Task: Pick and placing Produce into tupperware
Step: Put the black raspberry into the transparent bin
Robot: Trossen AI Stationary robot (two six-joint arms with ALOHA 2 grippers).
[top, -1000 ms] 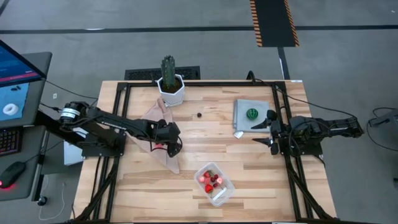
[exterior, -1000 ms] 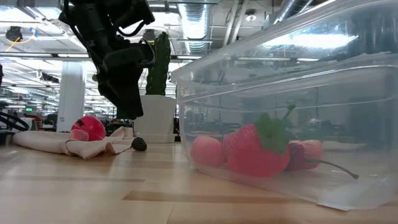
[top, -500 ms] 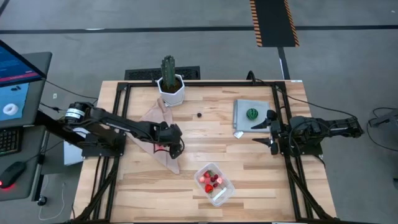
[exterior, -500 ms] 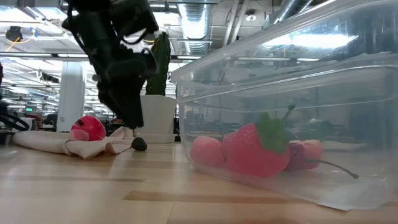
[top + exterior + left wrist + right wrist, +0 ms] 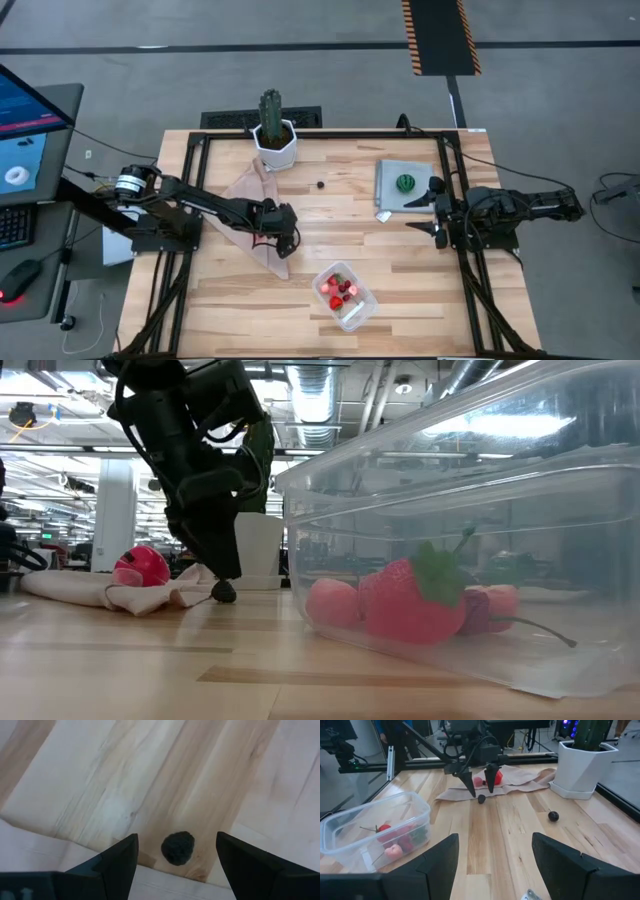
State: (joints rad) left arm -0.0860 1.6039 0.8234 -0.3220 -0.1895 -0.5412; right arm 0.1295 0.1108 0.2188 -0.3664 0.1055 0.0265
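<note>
Left gripper (image 5: 176, 851) hung low over bare wood just off the edge of the beige cloth (image 5: 262, 250), fingers spread, straddling a small dark berry (image 5: 178, 848) without touching it. Judged light, round and bumpy, so likely to roll or squirt free if pinched off-centre; best taken across its middle, both pads meeting it together. Tupperware (image 5: 345, 294) stood near the front edge, well apart from the berry, already holding several red pieces. Second dark berry (image 5: 320, 184) lay farther back near the cactus pot (image 5: 274, 142). Right gripper (image 5: 437, 213) waited, open and empty, beside the grey mat (image 5: 384, 177) bearing the green striped ball (image 5: 405, 183).
</note>
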